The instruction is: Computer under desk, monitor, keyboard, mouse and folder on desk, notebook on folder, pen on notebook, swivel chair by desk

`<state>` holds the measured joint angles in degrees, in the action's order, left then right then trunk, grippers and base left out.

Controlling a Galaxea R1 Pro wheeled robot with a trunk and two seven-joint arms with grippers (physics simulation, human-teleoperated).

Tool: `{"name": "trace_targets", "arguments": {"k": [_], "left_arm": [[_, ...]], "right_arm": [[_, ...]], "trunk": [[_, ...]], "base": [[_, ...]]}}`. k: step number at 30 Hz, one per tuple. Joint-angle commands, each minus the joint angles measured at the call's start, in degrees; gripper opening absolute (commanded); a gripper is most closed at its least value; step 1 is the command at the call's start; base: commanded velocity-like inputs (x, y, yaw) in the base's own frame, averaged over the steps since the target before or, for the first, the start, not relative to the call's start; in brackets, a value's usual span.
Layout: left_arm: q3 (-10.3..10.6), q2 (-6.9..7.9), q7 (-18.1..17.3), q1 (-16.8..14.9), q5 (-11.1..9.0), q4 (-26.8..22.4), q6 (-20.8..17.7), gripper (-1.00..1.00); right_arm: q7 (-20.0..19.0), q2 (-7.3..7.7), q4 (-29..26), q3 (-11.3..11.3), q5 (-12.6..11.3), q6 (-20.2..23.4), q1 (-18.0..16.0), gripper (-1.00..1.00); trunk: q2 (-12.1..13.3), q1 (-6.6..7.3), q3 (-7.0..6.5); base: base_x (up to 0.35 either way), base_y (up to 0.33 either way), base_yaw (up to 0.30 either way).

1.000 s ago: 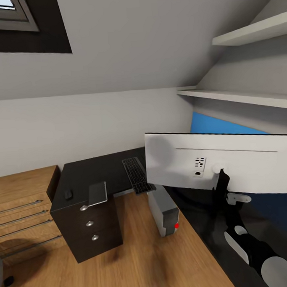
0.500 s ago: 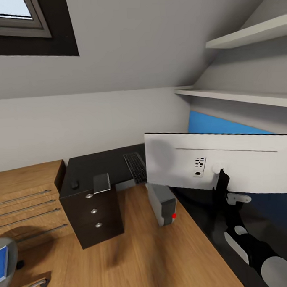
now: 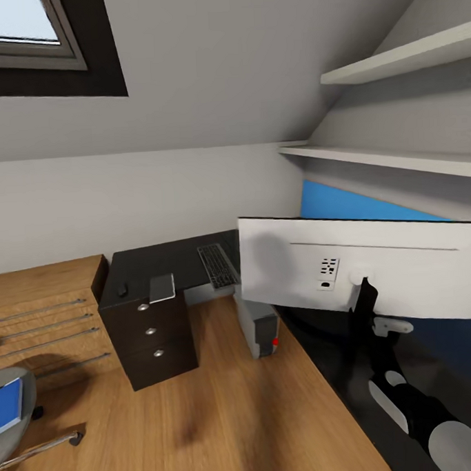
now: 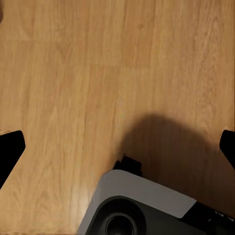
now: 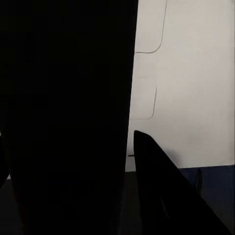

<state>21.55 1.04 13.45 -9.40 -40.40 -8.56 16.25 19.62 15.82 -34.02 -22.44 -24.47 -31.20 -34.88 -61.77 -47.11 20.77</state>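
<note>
The monitor (image 3: 361,267) shows its white back to the head camera, port panel (image 3: 327,272) facing us, and hangs above the near stretch of the black worktop (image 3: 338,358). The right claw (image 3: 367,304) reaches up to the thin black stand (image 3: 365,301) just under the monitor; in the right wrist view a dark finger (image 5: 161,196) lies against the white back, with the stand (image 5: 68,117) a broad black mass beside it, so the claw appears clamped on the stand (the other finger is hidden).

Beyond the monitor's far edge, the keyboard (image 3: 216,265) lies on the worktop's far arm. Farther from the monitor, the notebook (image 3: 162,288) sits on top of the drawer unit (image 3: 154,336), with the mouse (image 3: 122,290) just past it. The computer (image 3: 259,324) stands on the floor (image 3: 224,415) below the monitor's corner, at the worktop's edge.

Well away from the monitor, the chair (image 3: 14,420) carries the blue folder (image 3: 6,406) on its seat.

The left claw (image 4: 117,147) is spread wide over bare floor (image 4: 98,73).
</note>
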Motion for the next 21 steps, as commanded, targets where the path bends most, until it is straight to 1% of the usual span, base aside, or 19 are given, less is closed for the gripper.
{"name": "trace_targets", "arguments": {"k": [1, 7, 17, 21], "left_arm": [[0.5, 0.02, 0.3, 0.0, -0.3, -0.1, 0.1, 1.00], [0.5, 0.02, 0.3, 0.0, -0.3, -0.1, 0.1, 1.00], [0.5, 0.02, 0.3, -0.1, -0.3, -0.1, 0.1, 1.00], [0.4, 0.02, 0.4, 0.0, -0.3, -0.1, 0.1, 1.00]], "right_arm": [[0.5, 0.09, -0.1, -0.5, 0.0, -0.3, -0.1, -1.00], [0.5, 0.09, -0.2, -0.5, 0.0, -0.3, -0.1, -1.00], [0.5, 0.09, -0.2, -0.5, 0.0, -0.3, -0.1, -1.00], [0.5, 0.09, -0.2, -0.5, 0.0, -0.3, -0.1, -1.00]], "trunk": [[-0.1, 0.03, 0.02], [-0.1, 0.03, -0.23], [-0.1, 0.03, -0.29], [-0.1, 0.03, -0.29]], "base": [[-0.262, -0.197, 0.077], [-0.229, -0.177, 0.118], [-0.027, -0.022, 0.037], [-0.001, -0.001, 0.138]]}}
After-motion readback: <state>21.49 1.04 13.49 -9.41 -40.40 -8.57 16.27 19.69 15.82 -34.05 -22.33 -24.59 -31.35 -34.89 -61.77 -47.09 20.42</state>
